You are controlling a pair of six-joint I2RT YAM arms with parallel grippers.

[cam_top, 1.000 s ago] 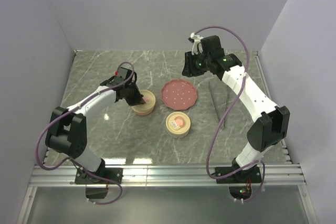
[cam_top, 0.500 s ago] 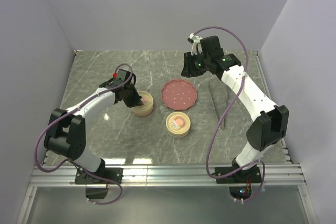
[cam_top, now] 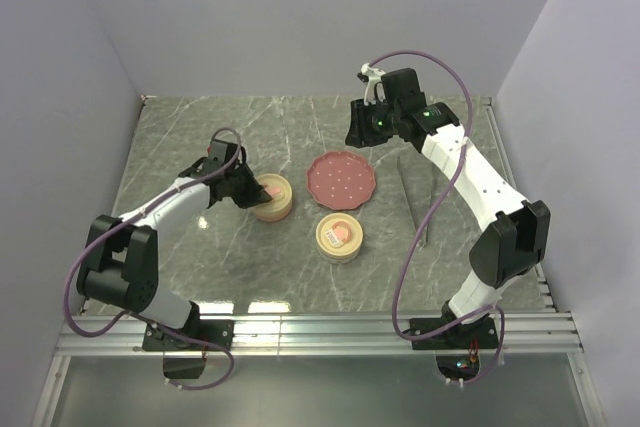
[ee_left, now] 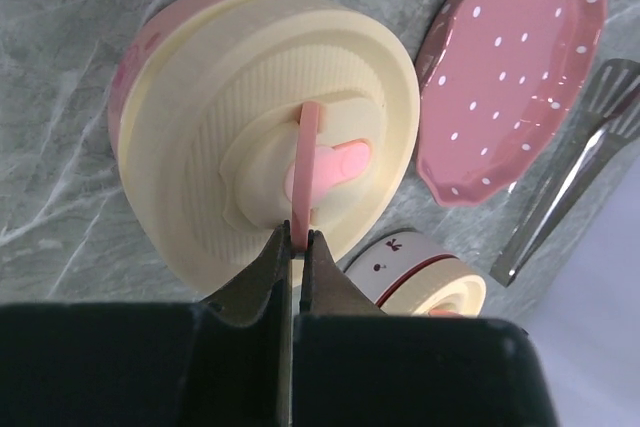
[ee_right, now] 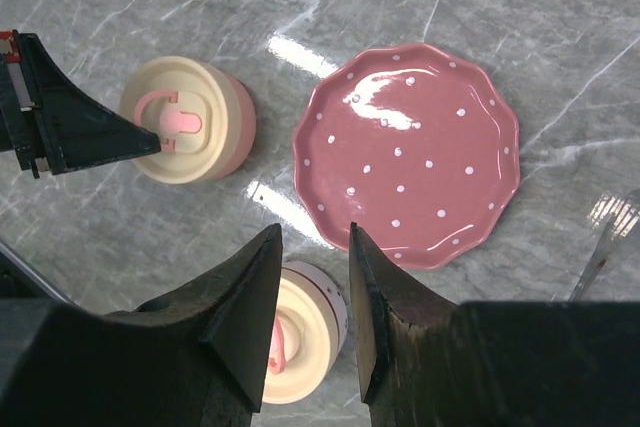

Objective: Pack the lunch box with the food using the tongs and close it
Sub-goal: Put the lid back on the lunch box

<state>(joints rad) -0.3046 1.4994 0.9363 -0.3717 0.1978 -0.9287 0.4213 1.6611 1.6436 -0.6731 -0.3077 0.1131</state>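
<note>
The lunch box (cam_top: 272,197) is a round pink box under a cream lid (ee_left: 230,147) with a pink loop handle (ee_left: 305,162). My left gripper (cam_top: 252,190) (ee_left: 297,234) is shut on that handle from the left side. A second round cream box (cam_top: 340,236) (ee_right: 300,342), lidded too, stands nearer the front. The tongs (cam_top: 413,202) (ee_left: 570,182) lie flat on the table, right of the red plate (cam_top: 341,178) (ee_right: 410,152), which holds nothing. My right gripper (cam_top: 358,132) (ee_right: 312,232) hangs open above the plate. No food shows in any view.
The grey marble table (cam_top: 200,127) is walled at the back and on both sides. A metal rail (cam_top: 320,327) runs along the near edge between the arm bases.
My left wrist has sunk lower and swung to the left, while its fingers stay at the lid's handle. The box, the plate, the tongs and the right arm have not moved.
</note>
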